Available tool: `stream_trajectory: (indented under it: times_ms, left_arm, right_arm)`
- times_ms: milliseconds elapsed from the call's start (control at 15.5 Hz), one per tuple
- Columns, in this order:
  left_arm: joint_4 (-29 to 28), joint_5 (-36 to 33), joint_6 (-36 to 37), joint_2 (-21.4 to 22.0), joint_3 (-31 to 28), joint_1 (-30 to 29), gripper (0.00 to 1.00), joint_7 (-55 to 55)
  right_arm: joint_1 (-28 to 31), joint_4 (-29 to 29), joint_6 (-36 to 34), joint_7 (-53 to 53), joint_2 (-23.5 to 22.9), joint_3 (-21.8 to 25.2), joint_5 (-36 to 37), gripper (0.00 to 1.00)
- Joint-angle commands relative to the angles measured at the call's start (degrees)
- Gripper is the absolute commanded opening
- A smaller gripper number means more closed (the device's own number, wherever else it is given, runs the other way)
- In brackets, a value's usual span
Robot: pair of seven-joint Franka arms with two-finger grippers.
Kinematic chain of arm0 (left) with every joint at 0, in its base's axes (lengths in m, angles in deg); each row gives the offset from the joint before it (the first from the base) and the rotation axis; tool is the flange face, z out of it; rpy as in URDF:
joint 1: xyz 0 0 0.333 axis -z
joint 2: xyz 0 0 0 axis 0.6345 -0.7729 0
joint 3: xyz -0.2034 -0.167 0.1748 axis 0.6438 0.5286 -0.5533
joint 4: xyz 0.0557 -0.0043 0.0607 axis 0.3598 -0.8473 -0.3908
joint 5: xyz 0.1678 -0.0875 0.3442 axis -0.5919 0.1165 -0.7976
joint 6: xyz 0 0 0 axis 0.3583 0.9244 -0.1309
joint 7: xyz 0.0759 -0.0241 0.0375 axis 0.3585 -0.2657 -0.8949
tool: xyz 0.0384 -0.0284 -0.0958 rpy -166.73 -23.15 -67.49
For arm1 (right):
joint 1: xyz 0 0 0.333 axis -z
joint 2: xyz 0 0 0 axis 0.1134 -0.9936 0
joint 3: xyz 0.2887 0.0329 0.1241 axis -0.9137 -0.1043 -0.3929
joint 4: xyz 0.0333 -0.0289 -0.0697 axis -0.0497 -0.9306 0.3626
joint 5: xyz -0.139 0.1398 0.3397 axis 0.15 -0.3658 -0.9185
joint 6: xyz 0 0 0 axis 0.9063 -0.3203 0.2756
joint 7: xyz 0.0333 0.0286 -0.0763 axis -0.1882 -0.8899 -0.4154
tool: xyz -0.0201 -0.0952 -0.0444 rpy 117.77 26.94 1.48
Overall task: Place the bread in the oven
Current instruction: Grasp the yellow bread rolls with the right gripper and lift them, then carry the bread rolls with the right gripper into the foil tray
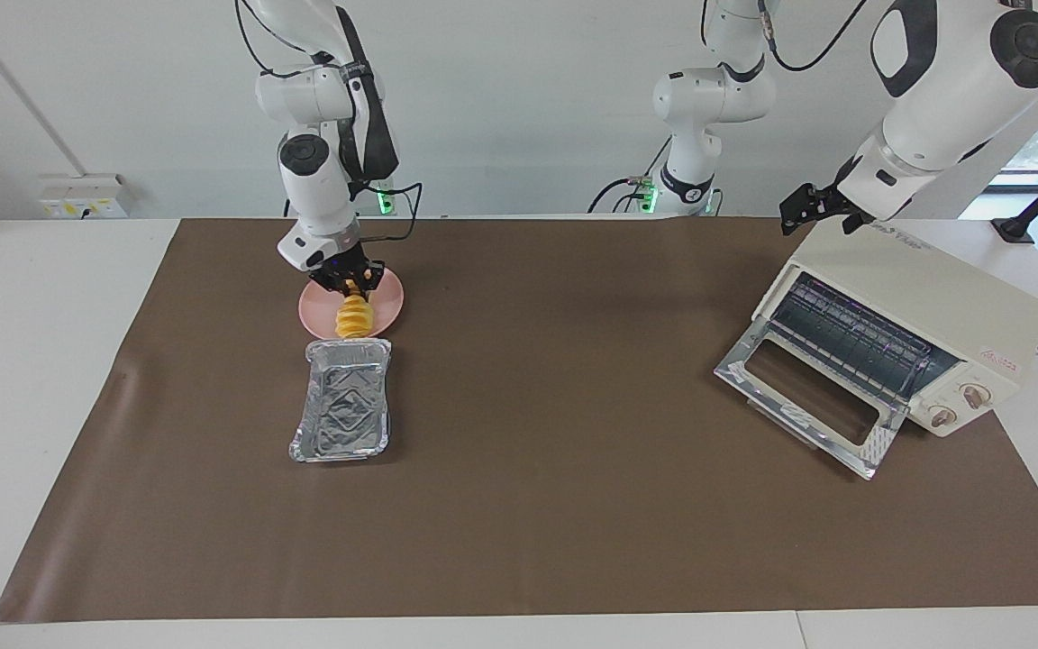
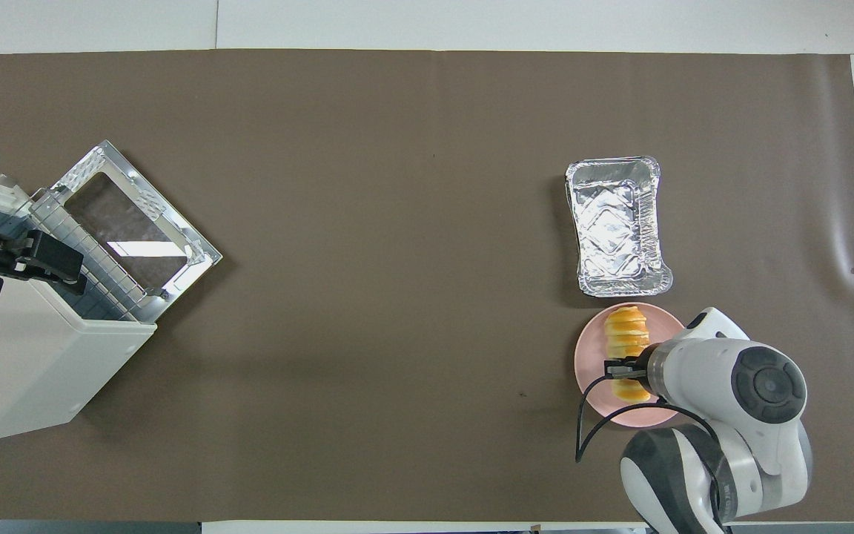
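We see the right claw point(image 1: 354, 285) pinched around the bread point(image 1: 354, 315) on the pink plate point(image 1: 388, 302), beside the foil tray point(image 1: 341, 412). The left claw point(image 1: 809, 213) hangs spread over the oven point(image 1: 924, 311).
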Motion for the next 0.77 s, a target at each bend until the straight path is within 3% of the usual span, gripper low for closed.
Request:
stream_trajectory:
  times_ms: [0, 129, 257, 515, 708]
  left_arm:
    - [-1.2, -1.0, -0.4, 1.3, 0.3, -0.5, 1.00, 0.2]
    - [-1.2, -1.0, -0.4, 1.3, 0.3, -0.5, 1.00, 0.2]
    - [-1.2, -1.0, -0.4, 1.3, 0.3, -0.5, 1.00, 0.2]
    - [-1.2, -1.0, -0.4, 1.3, 0.3, -0.5, 1.00, 0.2]
    - [-1.2, -1.0, -0.4, 1.3, 0.3, -0.5, 1.00, 0.2]
  right_arm:
    - [0.9, 6.0, -12.2, -2.0, 5.0, 0.4, -0.8, 0.00]
    - [1.8, 15.2, -20.2, -4.9, 4.1, 0.5, -0.8, 0.00]
    - [6.9, 24.9, -23.1, -11.3, -1.7, 0.5, -0.7, 0.00]
    - [9.6, 36.2, -21.9, -16.0, -12.1, 0.5, -0.3, 0.00]
    - [8.9, 40.9, -17.8, -15.6, -18.5, 0.4, -0.3, 0.00]
